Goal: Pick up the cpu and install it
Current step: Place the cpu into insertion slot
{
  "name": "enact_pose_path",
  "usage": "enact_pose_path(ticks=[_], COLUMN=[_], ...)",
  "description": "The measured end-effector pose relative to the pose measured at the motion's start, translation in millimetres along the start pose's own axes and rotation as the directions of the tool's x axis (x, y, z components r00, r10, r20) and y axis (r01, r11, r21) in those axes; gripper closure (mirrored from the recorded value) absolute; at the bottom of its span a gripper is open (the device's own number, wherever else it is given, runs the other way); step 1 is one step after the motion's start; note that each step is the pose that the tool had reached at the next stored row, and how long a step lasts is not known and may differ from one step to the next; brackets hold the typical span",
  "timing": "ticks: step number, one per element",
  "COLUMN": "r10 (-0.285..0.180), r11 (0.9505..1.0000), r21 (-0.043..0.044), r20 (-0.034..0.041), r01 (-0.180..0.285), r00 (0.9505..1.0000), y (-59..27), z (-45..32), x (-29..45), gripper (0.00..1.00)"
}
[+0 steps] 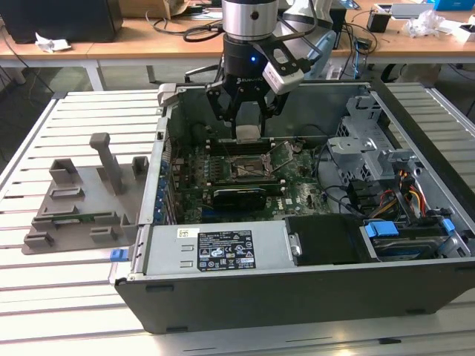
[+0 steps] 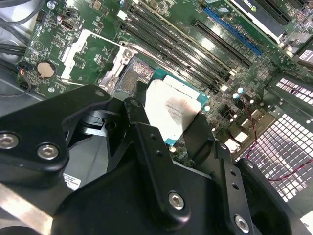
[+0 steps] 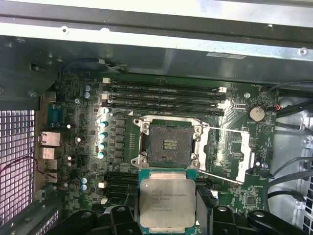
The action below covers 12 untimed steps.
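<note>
The gripper [image 1: 249, 122] has its jaws closed onto 2 opposite edges of the cpu [image 3: 167, 199], which sits flat between them with its metal top facing the wrist. The open socket [image 3: 168, 143] lies just beyond the jaws' tips, its sides roughly square with the cpu's. The first wrist view gives that offset. The exterior view shows the cpu hanging clear above the motherboard [image 1: 197, 178] inside the computer case [image 1: 297, 297].

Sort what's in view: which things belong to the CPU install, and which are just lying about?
Job: cpu, held in the tool; open socket on the motherboard.
Lying about: grey fixture plate; labelled metal box; drive cage.
</note>
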<state>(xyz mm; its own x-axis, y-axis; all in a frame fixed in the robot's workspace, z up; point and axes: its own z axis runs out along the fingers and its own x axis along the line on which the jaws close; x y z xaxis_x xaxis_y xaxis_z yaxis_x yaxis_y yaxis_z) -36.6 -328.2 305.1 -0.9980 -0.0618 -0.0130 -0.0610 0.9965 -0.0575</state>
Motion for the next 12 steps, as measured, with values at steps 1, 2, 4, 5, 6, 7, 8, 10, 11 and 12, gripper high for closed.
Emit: enact_pose_path(ticks=[1,2,4,5,6,7,8,10,11,12], r10=[0.001,0.007,0.025,0.036,0.046,0.056,0.067,0.092,0.102,0.118], r11=[1.0,1.0,0.9997,0.9993,0.999,0.9984,0.9977,0.9957,0.9948,0.993], r21=[0.0,0.0002,0.0011,0.0014,0.0016,0.0017,0.0019,0.0024,0.0026,0.0029], r20=[0.0,-0.0004,-0.0014,-0.0021,-0.0026,-0.0032,-0.0038,-0.0053,-0.0058,-0.0067], r01=[-0.001,-0.007,-0.025,-0.036,-0.046,-0.056,-0.067,-0.092,-0.102,-0.118], r00=[1.0,1.0,0.9997,0.9993,0.9989,0.9984,0.9977,0.9957,0.9948,0.9929], y=[0.0,0.0,0.0,0.0,0.0,0.0,0.0,0.0,0.0,0.0], z=[0.0,0.0,0.0,0.0,0.0,0.0,0.0,0.0,0.0,0.0], x=[0.0,0.0,0.0,0.0,0.0,0.0,0.0,0.0,0.0,0.0], gripper=[0.45,0.45,0.45,0.45,0.45,0.45,0.45,0.45,0.45,0.45])
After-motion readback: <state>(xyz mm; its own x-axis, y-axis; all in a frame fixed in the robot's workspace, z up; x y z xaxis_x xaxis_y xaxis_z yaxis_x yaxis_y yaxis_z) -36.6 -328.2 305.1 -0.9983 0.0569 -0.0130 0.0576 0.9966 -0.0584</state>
